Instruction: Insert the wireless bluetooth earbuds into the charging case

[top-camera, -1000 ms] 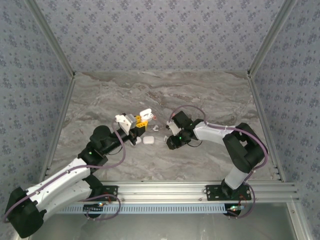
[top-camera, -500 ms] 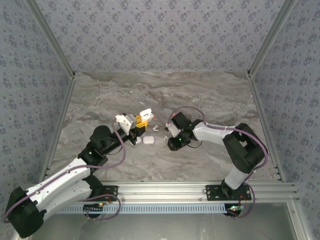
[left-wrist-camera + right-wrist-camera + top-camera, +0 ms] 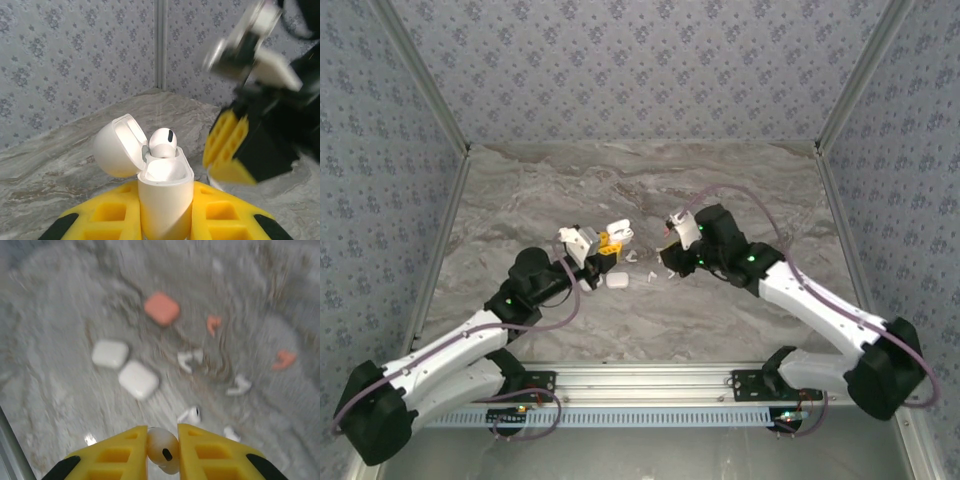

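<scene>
1. While pinching a white earbud (image 3: 162,445) between yellow pads (image 3: 122,452), stands drawn in to the bud's width: right gripper (image 3: 162,429), closed on that bud alone.
2. Hangs above the marble table (image 3: 60,300), with everything below blurred. Looks down on two closed white cases (image 3: 138,379) just beside each other, a red case (image 3: 161,308) farther off, two red earbuds (image 3: 214,324) and several loose white earbuds (image 3: 239,385) scattered around them.
3. Clamps the open charging case (image 3: 165,210) roughly upright by its lower body: left gripper (image 3: 165,189), yellow fingers (image 3: 225,210) tight against both sides. Holds the lid (image 3: 117,147) tipped back to the left and a seated earbud (image 3: 162,142) head-up in one well.
4. Just right of that case, near but not touching: blurred yellow fingertips (image 3: 227,147) of the right gripper.
5. Seen from above, meets tip toward tip at mid-table, near yet apart, with one of the closed white cases on the marble just nearer the arm bases than the gap.
6. Reaches in with both arms slanting from the near corners toward the middle.
7. Leaves broad bare marble from this cluster out to the far wall (image 3: 640,70) and to both side walls (image 3: 380,200); stands well apart from the metal rail (image 3: 720,378) along the near edge too.
</scene>
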Tool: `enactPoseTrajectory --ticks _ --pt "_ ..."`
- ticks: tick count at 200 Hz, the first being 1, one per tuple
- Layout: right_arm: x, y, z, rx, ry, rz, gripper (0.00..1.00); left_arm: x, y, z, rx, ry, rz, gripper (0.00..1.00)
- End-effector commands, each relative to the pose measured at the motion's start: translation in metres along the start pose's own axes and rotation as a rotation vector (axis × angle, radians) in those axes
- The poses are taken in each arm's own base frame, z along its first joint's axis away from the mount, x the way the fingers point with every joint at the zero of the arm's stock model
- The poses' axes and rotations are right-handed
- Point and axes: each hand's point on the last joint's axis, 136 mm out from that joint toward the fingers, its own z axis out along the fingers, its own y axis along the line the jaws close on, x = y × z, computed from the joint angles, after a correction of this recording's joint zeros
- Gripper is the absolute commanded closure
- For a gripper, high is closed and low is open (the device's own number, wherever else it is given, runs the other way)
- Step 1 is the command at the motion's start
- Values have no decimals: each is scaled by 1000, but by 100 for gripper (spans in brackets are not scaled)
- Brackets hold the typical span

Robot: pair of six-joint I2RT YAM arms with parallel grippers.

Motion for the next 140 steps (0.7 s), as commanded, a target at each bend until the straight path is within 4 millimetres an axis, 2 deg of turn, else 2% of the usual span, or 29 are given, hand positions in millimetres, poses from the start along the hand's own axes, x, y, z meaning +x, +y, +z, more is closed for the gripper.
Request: enactPoseTrajectory --ticks 1,28,51,100,140 --pt "-57 8 -33 9 -205 -89 79 -28 -14 4 76 -82 -1 100" --pt "-93 25 -59 -25 -320 -153 79 -29 -21 10 129 -78 -7 100" --pt "-109 40 -64 -54 -360 -199 79 -28 -26 14 160 -73 -17 100" --pt "-112 62 -44 -115 -345 -248 79 -30 -31 17 194 -68 -21 100" --pt "-105 68 -30 -132 -315 -251 79 -31 -31 18 196 -70 -20 100"
